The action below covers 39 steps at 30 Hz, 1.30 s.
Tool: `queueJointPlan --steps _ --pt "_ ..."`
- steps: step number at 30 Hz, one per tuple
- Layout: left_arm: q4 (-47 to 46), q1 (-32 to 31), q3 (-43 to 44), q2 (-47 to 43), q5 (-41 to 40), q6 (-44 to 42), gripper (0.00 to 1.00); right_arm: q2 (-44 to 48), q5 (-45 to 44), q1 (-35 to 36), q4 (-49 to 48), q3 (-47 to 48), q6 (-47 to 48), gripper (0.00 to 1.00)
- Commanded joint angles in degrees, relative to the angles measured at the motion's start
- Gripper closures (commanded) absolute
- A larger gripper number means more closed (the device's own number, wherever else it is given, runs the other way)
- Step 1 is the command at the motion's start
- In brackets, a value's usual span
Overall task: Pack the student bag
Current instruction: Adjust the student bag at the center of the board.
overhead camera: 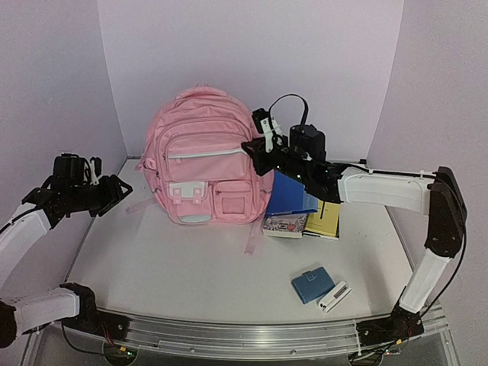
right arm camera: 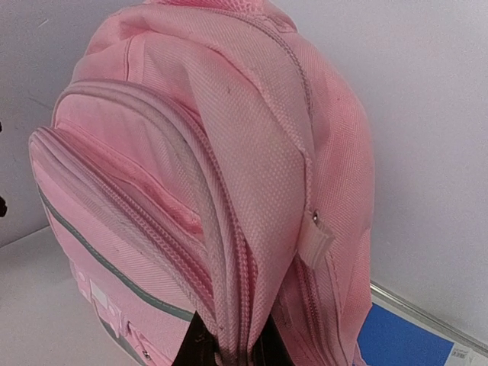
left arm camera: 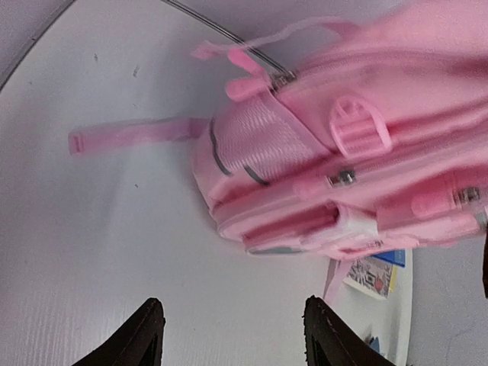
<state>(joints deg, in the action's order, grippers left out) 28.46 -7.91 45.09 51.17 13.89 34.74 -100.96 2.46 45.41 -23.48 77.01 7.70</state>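
- The bag (overhead camera: 204, 160) is stood upright at the back of the desk (overhead camera: 191, 259), with its front pockets turned toward the arms. The zips in view appear shut.
- The right claw (right arm camera: 235, 349) is set narrow at the bag's upper right side. A ridge of fabric along a zip line is pinched in it, but whether the slider itself is caught cannot be told.
- The left claw (left arm camera: 232, 305) is held wide and empty, well to the left of the bag. A loose strap (left arm camera: 130, 136) is laid on the desk between it and the bag.
- A blue folder (overhead camera: 290, 194) is seen just right of the bag, with a small book (overhead camera: 284, 225) and a yellow book (overhead camera: 326, 219) in front of it. A wallet (overhead camera: 310, 285) and a white item (overhead camera: 334, 296) are laid well in front of the bag, toward its right.
- The step in hand is judged to be the opening of the main compartment, and nothing appears to be packed yet.
- Since the bag is braced by nothing on its left, it may be dragged or tipped by a pull on the zip rather than opened.
- If only cloth is pinched, the grip may be lost, or fabric may be jammed into the zip teeth.
- If the bag is toppled to its right, the folder and books may be covered or shoved aside.
- The strap may be snagged if the left claw is brought in low toward the bag.
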Motion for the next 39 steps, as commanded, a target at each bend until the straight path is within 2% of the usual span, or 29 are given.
queueJointPlan --steps 1,6,10,25,39 --pt "-19.5 9.1 -2.2 4.7 12.8 1.9 0.39 6.0 1.9 -0.2 -8.9 0.4 -1.6 1.00" --pt "-33.2 10.2 -2.6 11.7 21.3 8.0 0.43 6.6 1.9 -0.2 -8.9 -0.2 -1.8 1.00" --pt "-38.5 10.2 -3.4 14.4 21.8 12.7 0.46 7.1 1.8 -0.2 -9.0 -0.8 -1.9 1.00" --pt "-48.2 10.3 -4.1 24.7 21.8 23.4 0.50 8.1 4.1 -0.1 -9.0 -0.6 -3.4 1.00" --pt "-54.8 10.2 -4.6 30.0 23.5 28.0 0.50 8.5 4.9 -0.2 -8.9 -0.1 -3.8 1.00"
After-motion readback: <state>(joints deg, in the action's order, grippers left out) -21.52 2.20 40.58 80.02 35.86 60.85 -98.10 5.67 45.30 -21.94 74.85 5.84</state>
